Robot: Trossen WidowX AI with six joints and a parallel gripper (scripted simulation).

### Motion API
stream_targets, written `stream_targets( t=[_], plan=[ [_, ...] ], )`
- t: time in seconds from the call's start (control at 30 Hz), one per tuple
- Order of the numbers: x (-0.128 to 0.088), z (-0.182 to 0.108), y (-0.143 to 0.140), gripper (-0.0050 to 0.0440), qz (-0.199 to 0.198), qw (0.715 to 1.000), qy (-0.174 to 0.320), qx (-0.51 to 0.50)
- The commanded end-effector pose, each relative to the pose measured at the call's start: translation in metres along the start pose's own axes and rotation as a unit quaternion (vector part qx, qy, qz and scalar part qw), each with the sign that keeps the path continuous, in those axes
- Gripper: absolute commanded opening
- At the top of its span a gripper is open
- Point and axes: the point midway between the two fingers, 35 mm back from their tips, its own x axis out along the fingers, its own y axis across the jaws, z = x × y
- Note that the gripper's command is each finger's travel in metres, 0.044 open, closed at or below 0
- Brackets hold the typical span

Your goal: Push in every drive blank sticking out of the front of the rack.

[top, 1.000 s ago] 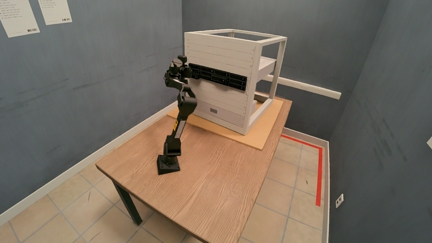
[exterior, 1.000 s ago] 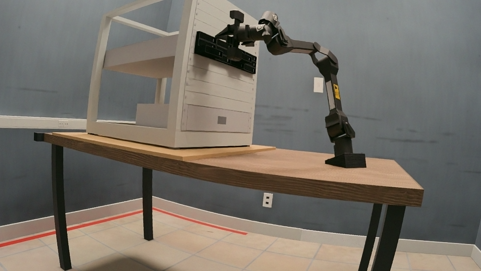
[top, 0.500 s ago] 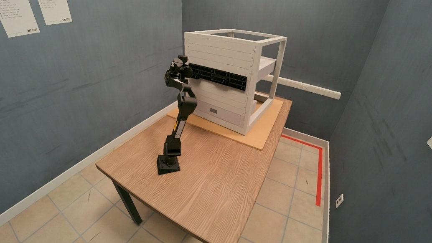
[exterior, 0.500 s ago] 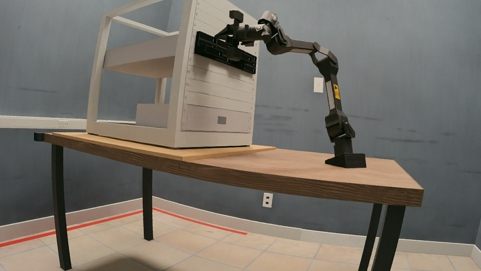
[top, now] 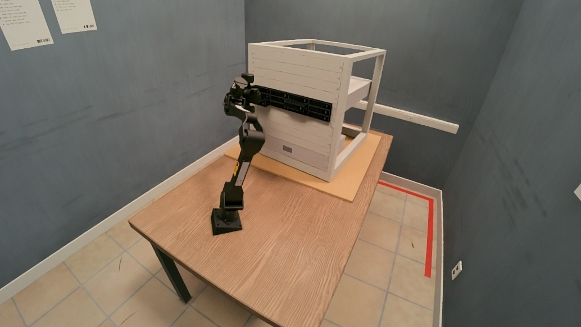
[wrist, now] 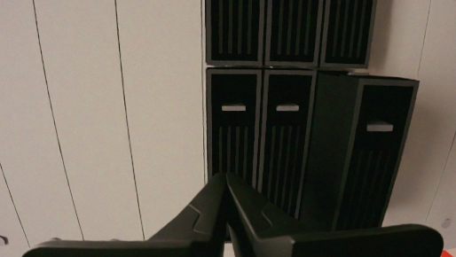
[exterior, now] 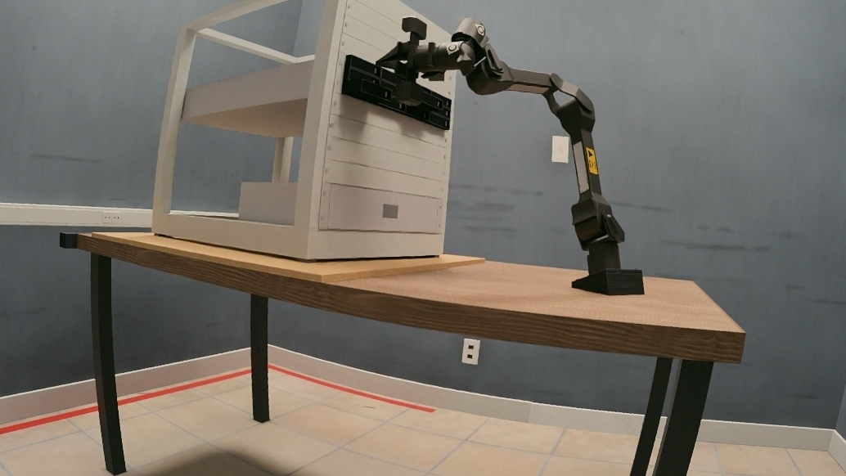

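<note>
The gripper [wrist: 226, 177] is pinched fully shut, holding nothing, and hovers close to the black drive bay [top: 296, 103] on the white rack [top: 296, 134]. In the wrist view one drive blank [wrist: 373, 146] juts out at 2 o'clock of the fingertips. The approach step looks underway; next, shift onto that blank's face and press gently, straight in, lest the rack slide on the surface [top: 284, 243].

One rack [top: 292, 67], one arm [top: 244, 162], one table [top: 264, 243], two wall sheets [top: 24, 20] (one drive blank [wrist: 368, 151] visibly proud).
</note>
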Motion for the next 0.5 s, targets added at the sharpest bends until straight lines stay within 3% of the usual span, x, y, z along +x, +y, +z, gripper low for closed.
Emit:
stream_targets(
  t=[0.0, 0.47],
  plan=[
    [0.0069, 0.0007, 0.0056, -0.0050, 0.006, 1.000, -0.002, 0.008],
    [0.0111, -0.0013, 0.0040, -0.0050, 0.006, 1.000, -0.002, 0.008]
  ],
)
